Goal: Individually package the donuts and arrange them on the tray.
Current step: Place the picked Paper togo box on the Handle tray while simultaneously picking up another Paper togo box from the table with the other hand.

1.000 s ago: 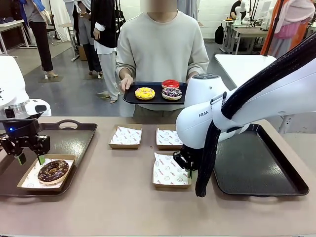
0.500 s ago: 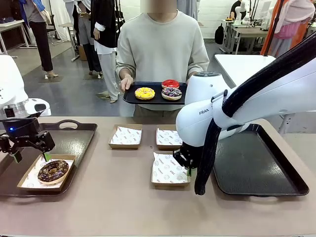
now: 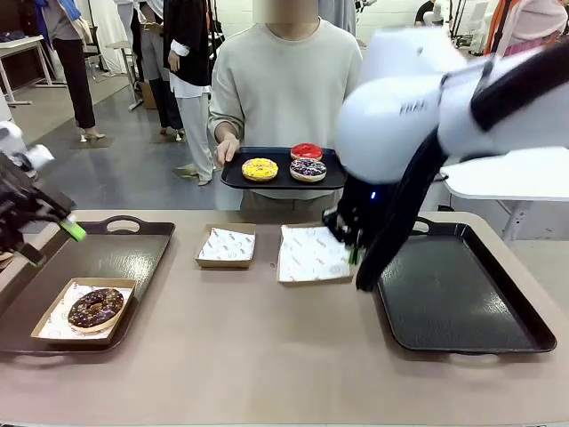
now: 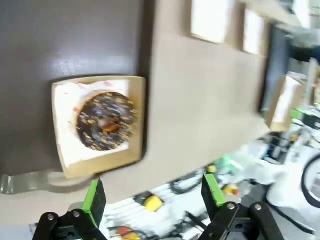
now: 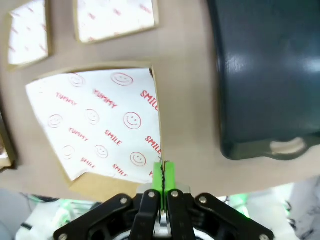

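Packing time: the right claw (image 5: 161, 175), pressed together on the rim of an empty paper-lined box (image 3: 311, 253), holds it over the table (image 3: 240, 356) before a person whose serving tray (image 3: 238, 181) carries the yellow donut (image 3: 260, 168), red donut (image 3: 307, 151) and purple donut (image 3: 308, 168). The chocolate donut (image 3: 95, 307) already sits boxed on the left tray (image 3: 133, 253), with the left claw (image 4: 152, 194) spread and empty nearby. A second packaging round looks under way. Next, the box likely needs holding level and steady near the person so a donut can go in.
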`<action>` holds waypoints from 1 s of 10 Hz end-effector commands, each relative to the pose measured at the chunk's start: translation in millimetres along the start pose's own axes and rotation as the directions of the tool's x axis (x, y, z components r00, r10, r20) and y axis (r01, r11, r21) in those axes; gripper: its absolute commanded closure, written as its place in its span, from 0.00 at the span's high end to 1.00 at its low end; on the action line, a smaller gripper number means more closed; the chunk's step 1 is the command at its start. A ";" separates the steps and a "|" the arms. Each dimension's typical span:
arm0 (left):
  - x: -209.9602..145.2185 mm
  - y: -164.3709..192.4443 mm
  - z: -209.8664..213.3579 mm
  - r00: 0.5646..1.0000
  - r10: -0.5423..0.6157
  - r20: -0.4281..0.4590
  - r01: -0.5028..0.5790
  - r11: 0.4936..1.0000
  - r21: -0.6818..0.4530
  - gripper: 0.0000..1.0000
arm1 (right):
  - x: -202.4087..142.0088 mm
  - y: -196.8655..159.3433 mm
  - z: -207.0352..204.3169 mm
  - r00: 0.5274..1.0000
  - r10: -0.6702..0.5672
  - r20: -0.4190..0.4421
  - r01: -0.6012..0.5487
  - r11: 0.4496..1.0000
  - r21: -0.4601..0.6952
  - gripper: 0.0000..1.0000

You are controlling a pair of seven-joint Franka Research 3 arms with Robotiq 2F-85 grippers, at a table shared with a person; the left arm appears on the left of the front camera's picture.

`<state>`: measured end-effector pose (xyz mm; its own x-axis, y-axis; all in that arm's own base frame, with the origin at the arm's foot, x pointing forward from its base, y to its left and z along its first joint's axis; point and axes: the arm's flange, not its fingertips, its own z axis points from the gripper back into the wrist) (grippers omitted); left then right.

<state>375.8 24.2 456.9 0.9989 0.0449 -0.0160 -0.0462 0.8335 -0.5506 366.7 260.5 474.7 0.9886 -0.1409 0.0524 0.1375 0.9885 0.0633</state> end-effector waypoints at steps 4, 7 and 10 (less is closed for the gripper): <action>-11.2 72.6 63.8 0.999 0.034 0.031 -0.019 0.911 -0.411 1.00 | 93.8 1.3 44.7 0.996 -0.028 -0.090 0.027 1.000 -0.015 0.00; -13.1 116.2 75.4 0.998 0.057 0.022 -0.039 0.872 -0.489 1.00 | 139.9 32.2 51.7 0.996 0.039 -0.085 -0.046 0.996 -0.081 0.00; -16.9 164.2 77.5 0.990 0.132 0.056 -0.081 0.836 -0.543 1.00 | 172.8 56.1 43.8 0.993 0.072 -0.091 -0.082 0.991 -0.107 0.00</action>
<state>347.7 192.3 434.6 0.9838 0.1690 -0.0601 -0.1292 0.4355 -0.8908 524.8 283.8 528.5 0.9976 -0.0656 -0.0233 0.0652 0.9977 -0.0178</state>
